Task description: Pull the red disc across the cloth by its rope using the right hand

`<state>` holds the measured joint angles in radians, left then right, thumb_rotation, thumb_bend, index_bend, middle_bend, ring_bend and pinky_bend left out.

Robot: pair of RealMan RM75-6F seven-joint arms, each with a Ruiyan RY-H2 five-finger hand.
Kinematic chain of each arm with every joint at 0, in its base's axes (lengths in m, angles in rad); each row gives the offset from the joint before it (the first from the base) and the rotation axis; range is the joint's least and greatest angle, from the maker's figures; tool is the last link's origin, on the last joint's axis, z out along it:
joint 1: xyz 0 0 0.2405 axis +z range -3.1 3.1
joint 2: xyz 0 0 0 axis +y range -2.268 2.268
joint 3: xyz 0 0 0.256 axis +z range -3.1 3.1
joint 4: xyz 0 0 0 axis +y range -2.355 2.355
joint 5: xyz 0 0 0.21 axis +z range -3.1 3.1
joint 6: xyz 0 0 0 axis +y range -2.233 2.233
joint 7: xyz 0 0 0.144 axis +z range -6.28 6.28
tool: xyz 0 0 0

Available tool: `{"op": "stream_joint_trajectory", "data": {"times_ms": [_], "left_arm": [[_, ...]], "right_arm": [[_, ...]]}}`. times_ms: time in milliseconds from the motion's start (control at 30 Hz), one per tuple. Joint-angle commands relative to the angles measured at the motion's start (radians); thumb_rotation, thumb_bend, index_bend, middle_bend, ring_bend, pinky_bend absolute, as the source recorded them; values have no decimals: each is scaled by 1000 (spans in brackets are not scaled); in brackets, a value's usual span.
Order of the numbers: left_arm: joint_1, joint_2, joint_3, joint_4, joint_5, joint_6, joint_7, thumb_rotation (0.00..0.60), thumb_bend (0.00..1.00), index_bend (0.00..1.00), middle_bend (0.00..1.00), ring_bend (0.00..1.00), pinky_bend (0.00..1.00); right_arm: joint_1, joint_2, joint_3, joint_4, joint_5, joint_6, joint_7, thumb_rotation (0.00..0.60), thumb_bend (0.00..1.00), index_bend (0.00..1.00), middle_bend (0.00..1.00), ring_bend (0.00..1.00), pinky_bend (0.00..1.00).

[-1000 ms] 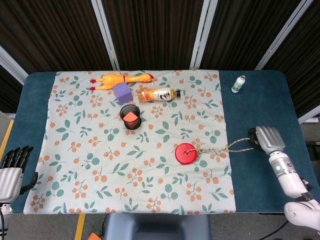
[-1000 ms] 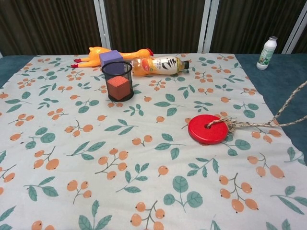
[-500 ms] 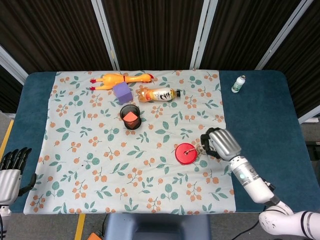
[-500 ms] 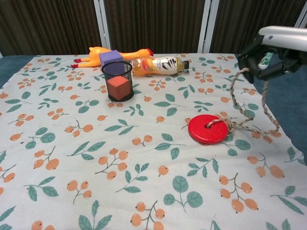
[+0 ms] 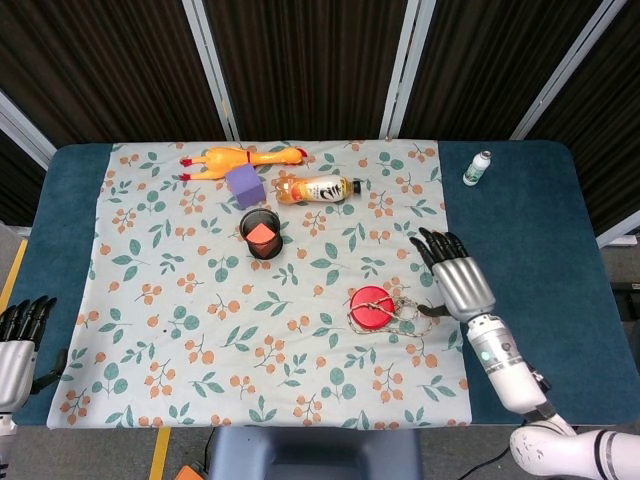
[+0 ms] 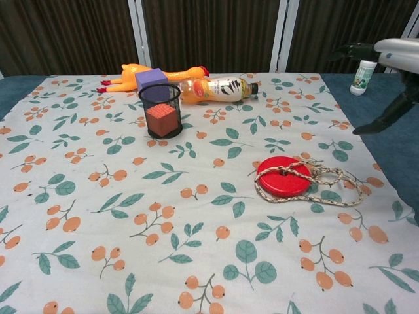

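The red disc (image 5: 371, 308) (image 6: 283, 176) lies flat on the floral cloth (image 5: 200, 300), right of centre. Its rope (image 5: 408, 308) (image 6: 327, 183) lies slack in loose loops on and beside the disc, held by nothing. My right hand (image 5: 455, 275) (image 6: 386, 59) hovers above the cloth just right of the disc, fingers spread and empty. At the lower left edge of the head view my left hand (image 5: 18, 340) rests off the table, its fingers straight and holding nothing.
A black mesh cup (image 5: 262, 234) with an orange cube stands left of centre. A purple block (image 5: 246, 185), a rubber chicken (image 5: 240, 158) and an orange bottle (image 5: 318, 188) lie at the back. A small white bottle (image 5: 478, 168) stands on the bare blue table (image 5: 540, 220) at the back right.
My right hand swung back over the cloth toward the disc, then opened and let the rope go. The rope dropped in loops by the disc, which stayed in place.
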<state>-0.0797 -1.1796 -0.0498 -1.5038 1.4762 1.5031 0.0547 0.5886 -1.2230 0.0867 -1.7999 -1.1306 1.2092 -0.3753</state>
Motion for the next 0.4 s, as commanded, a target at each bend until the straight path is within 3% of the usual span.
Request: {"op": "stream_joint_trajectory", "data": {"times_ms": [33,133,267,400], "left_arm": [[1,0,1,-1,-1,0,-1,570,462,0,46,0,80],[1,1,1,-2,-1,-1,-1,568,463,0,46,0,80],[5,5,1,-12,-2,2,-2,571,462,0,46,0,80],[4,-2,3,-9,-3,-2,-8,569,463,0,45,0,80]], "right_arm": [[-133,53,-79,8,-138,166,42,600,0,0,0,0,0],[-166,56,-97,23,-166,209,52,600,0,0,0,0,0],[-330,61,-192,136,-195,317,164,600,0,0,0,0,0],[-383,6,-186,277,-252,365,282,600,0,0,0,0,0]]}}
